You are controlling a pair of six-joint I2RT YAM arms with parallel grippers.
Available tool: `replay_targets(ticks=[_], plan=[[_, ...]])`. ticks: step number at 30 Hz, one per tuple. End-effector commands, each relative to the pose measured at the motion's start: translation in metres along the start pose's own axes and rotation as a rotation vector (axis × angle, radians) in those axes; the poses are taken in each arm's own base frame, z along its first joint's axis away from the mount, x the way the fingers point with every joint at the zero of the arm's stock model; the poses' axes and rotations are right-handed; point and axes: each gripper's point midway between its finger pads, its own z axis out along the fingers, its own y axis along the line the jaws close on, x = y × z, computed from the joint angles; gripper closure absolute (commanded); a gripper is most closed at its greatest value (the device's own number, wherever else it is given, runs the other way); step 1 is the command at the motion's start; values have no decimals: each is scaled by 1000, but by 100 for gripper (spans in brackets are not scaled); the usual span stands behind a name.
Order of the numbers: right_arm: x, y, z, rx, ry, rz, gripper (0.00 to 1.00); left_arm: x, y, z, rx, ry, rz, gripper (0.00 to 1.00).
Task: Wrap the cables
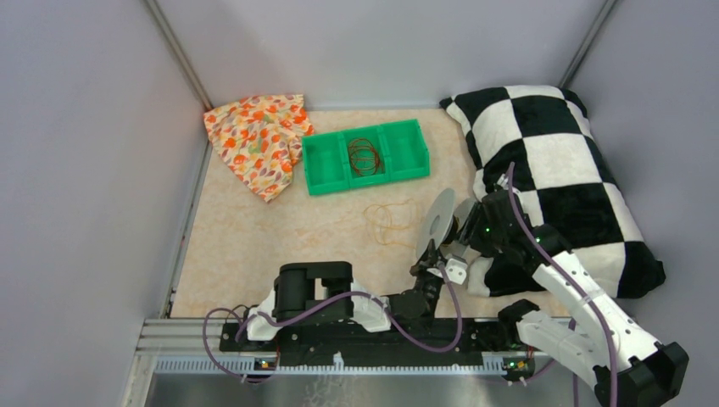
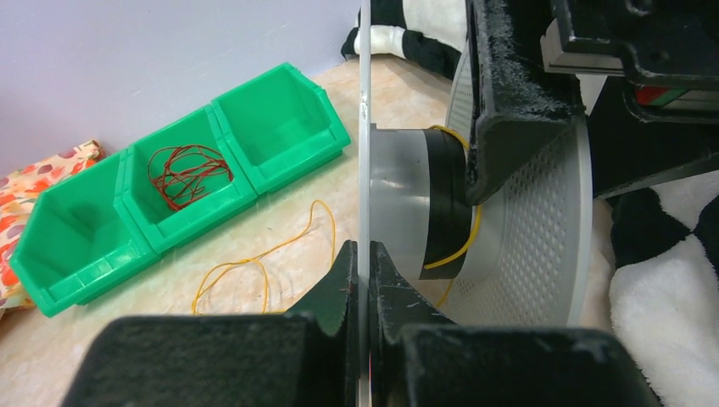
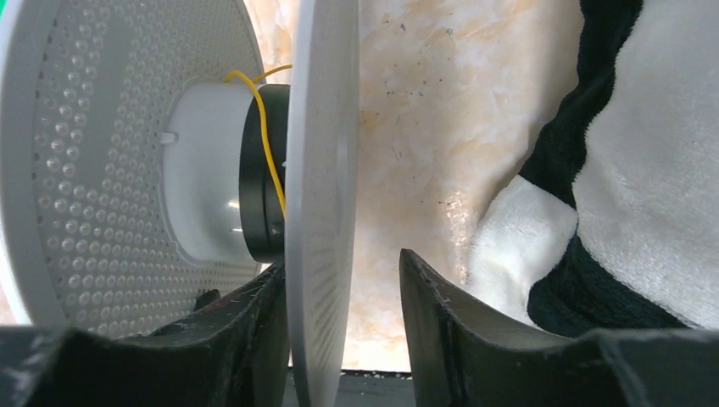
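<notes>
The grey round spool [image 1: 439,219] is held on edge above the table, beside the pillow. My left gripper [image 1: 431,264] is shut on the rim of one spool flange [image 2: 365,153], seen in the left wrist view with the jaws [image 2: 365,250] tight on it. My right gripper [image 1: 465,227] is open around the other flange [image 3: 322,170]; the flange rests against its left finger and stands apart from the right one. The thin yellow cable [image 1: 390,222] lies in loose loops on the table [image 2: 254,259] and runs up onto the black hub [image 2: 462,246], also in the right wrist view [image 3: 267,144].
A green three-compartment bin [image 1: 326,174] at the back holds a red wire coil [image 1: 365,157] in its middle compartment. A floral cloth [image 1: 259,140] lies at the back left. A black-and-white checkered pillow [image 1: 551,161] fills the right side, close to the right arm.
</notes>
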Motion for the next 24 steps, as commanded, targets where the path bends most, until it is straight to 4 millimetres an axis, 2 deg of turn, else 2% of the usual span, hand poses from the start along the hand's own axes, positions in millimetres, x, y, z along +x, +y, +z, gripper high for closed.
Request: replay_targets(ticks=[1, 4, 7, 11, 17, 24], plan=[[1, -16, 7, 76, -20, -37, 56, -42, 9, 3, -50, -98, -261, 100], [0, -16, 8, 77, -20, -41, 61, -42, 9, 3, -51, -99, -259, 100], [-1, -15, 7, 74, -22, -46, 61, -42, 8, 4, -53, -100, -263, 100], [-1, -20, 7, 102, -20, -66, 51, -42, 9, 4, -58, -98, -258, 100], [0, -24, 10, 118, -12, -85, 51, -40, 9, 4, -63, -97, -258, 100], [2, -3, 12, 24, -1, -63, 50, -40, 9, 4, -63, -97, -258, 100]])
